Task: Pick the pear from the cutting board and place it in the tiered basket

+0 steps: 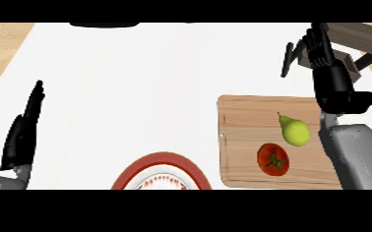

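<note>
- The pear (294, 130) lies on the wooden cutting board (243, 142), at the right side of the white tabletop (145, 88).
- The pear is yellow-green, and its thin stem points to the far left.
- A red tomato (273, 159) sits just beside the pear, a bit nearer and to the left, on the same board.
- The right hand (330, 69) is at the far right, past the far edge of the board. Its fingers (291, 59) are straight and open, and they hold nothing.
- The grey right arm lies over the right edge of the board, close to the pear.
- The left hand (22, 128) rests at the left edge, with its fingers up and open.
- A plate (163, 174) with a red rim shows at the near edge, left of the board.
- A brown frame (356, 39) shows at the far right corner; I cannot tell what it is.
</note>
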